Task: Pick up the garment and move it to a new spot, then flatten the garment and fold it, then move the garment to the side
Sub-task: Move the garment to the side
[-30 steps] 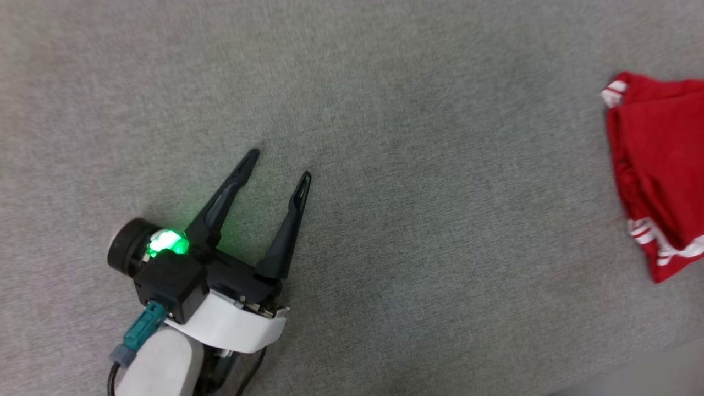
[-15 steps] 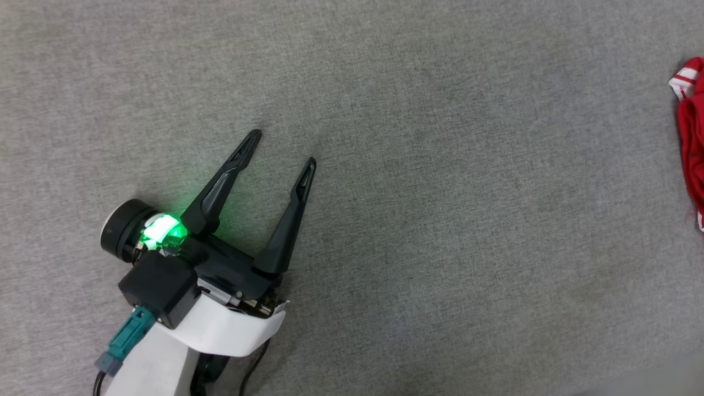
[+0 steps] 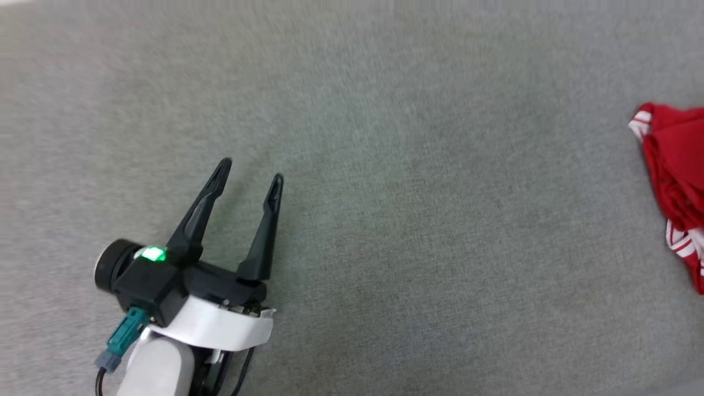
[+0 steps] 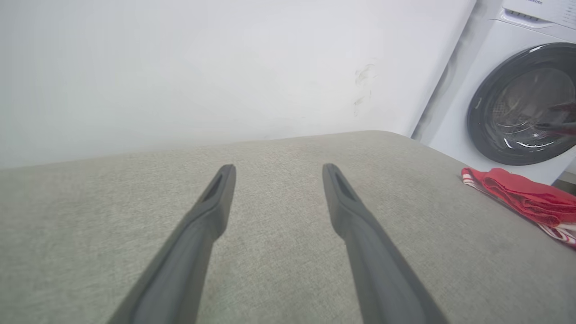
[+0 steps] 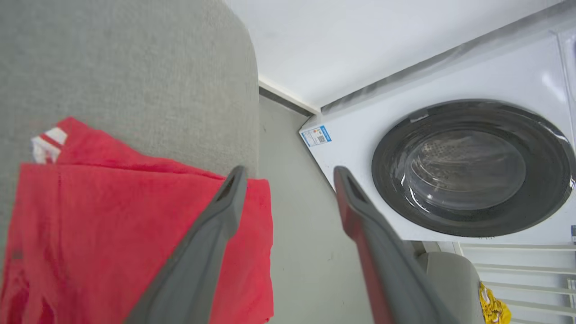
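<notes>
One red garment (image 3: 674, 159), folded, white-striped trim, possibly rumpled underneath

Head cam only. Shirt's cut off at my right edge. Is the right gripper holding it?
Observer: No. In the right wrist view the right gripper is open, jaws wide apart with nothing clamped.
Operator: Where exactly is the shirt lying?
Observer: The garment lies at the edge of the grey surface, one corner overhanging the floor.
Operator: What's past that edge?
Observer: A white washing machine with a dark round door.
</notes>
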`<state>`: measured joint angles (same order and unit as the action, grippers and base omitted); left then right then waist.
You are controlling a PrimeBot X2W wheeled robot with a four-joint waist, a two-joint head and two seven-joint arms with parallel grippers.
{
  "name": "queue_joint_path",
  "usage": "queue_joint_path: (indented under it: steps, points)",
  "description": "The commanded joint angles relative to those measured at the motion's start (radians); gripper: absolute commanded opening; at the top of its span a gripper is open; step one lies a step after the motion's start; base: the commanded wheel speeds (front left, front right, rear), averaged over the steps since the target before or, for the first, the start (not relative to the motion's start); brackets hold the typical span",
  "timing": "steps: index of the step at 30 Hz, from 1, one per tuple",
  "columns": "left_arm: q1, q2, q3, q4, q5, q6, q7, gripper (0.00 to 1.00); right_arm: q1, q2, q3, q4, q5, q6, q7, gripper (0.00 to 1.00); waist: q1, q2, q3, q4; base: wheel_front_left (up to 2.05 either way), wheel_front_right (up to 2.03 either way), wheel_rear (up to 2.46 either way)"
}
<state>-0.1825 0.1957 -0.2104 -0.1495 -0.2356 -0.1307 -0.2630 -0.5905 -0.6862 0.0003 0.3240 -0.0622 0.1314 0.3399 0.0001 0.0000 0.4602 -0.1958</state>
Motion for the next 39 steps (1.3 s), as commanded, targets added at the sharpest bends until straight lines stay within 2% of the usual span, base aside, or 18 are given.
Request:
queue_joint_path:
  steps: [1, 7, 14, 18, 22, 32, 39]
  points:
    - [0.019, -0.007, 0.016, 0.005, 0.002, 0.001, -0.002, 1.00, 0.020, 0.016, 0.000, -0.024, 0.005, -0.001, -0.018, 1.00, -0.0001, 0.0000, -0.077, 0.030, 0.00, 0.00, 0.00]
    - [0.081, -0.043, 0.114, 0.022, 0.019, 0.002, -0.002, 1.00, 0.089, 0.143, -0.025, -0.172, 0.039, -0.001, -0.109, 1.00, -0.0001, 0.0000, -0.189, 0.068, 0.00, 0.00, 0.00]
    - [0.142, -0.076, 0.197, 0.027, 0.034, 0.003, -0.002, 1.00, 0.244, 0.360, -0.085, -0.380, 0.069, -0.001, -0.204, 1.00, -0.0001, 0.0000, -0.277, 0.109, 0.00, 0.00, 0.00]
    - [0.167, -0.091, 0.212, 0.041, 0.042, 0.002, -0.002, 1.00, 0.341, 0.469, -0.097, -0.428, 0.076, -0.001, -0.264, 1.00, -0.0001, 0.0000, -0.310, 0.129, 0.00, 0.00, 0.00]
    - [0.191, -0.103, 0.228, 0.061, 0.046, 0.003, -0.002, 1.00, 0.420, 0.549, -0.084, -0.414, 0.098, -0.001, -0.336, 1.00, -0.0001, 0.0000, -0.342, 0.144, 0.00, 0.00, 0.00]
    - [0.222, -0.120, 0.234, 0.126, 0.051, 0.001, -0.002, 1.00, 0.521, 0.606, -0.014, -0.330, 0.152, -0.001, -0.473, 1.00, -0.0001, 0.0000, -0.394, 0.161, 0.00, 0.00, 0.00]
    - [0.236, -0.122, 0.231, 0.151, 0.039, 0.000, -0.002, 1.00, 0.543, 0.628, 0.001, -0.300, 0.157, -0.001, -0.514, 1.00, -0.0001, 0.0000, -0.407, 0.159, 0.00, 0.00, 0.00]
